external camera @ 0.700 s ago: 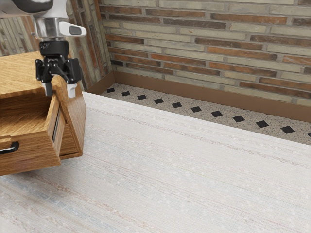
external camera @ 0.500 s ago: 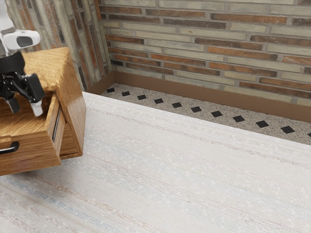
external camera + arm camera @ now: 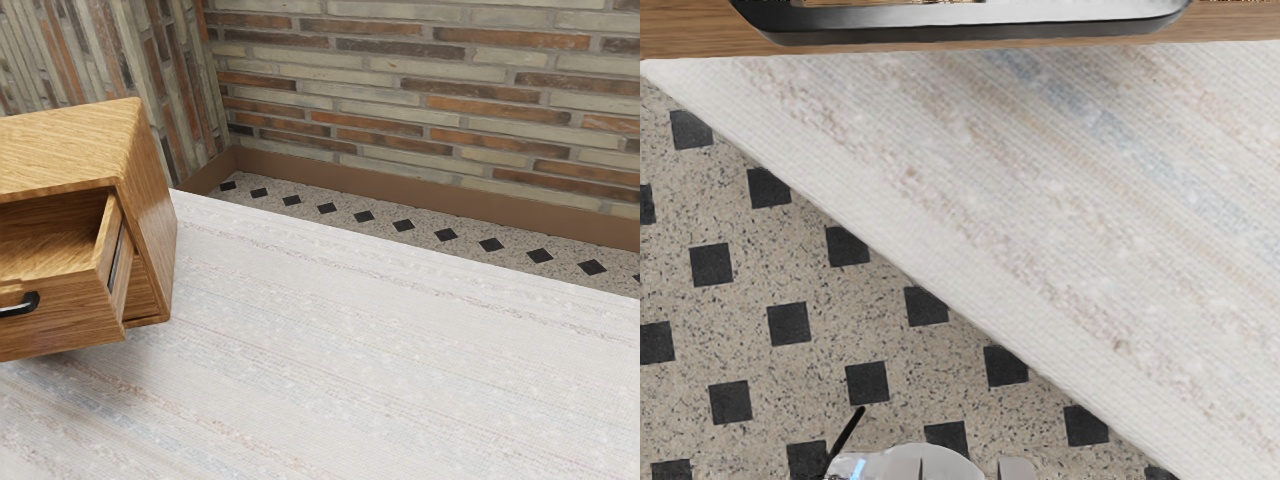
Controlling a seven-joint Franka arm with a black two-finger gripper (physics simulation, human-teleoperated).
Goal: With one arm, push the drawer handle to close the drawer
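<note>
At the exterior view's left stands a wooden cabinet [image 3: 75, 150]. Its drawer [image 3: 70, 325] is open, pulled out far enough to show part of the interior. A black handle [image 3: 33, 300] is fixed to the drawer's front, near the exterior view's left edge. In the wrist view the same dark handle [image 3: 970, 36] runs along the upper edge, against a strip of the wooden drawer front [image 3: 685, 40]. How far my hand is from the handle, and whether they touch, I cannot tell.
The pale, streaked table [image 3: 380, 350] extends beside the cabinet. Beyond it are patterned floor tiles [image 3: 380, 212] and a brick wall [image 3: 420, 90]. A pale, rounded object [image 3: 925, 462] lies at the wrist view's lower edge.
My arm and gripper have moved toward the exterior view's left, away from their earlier spot over the cabinet's side and the drawer. The drawer has not visibly moved.
</note>
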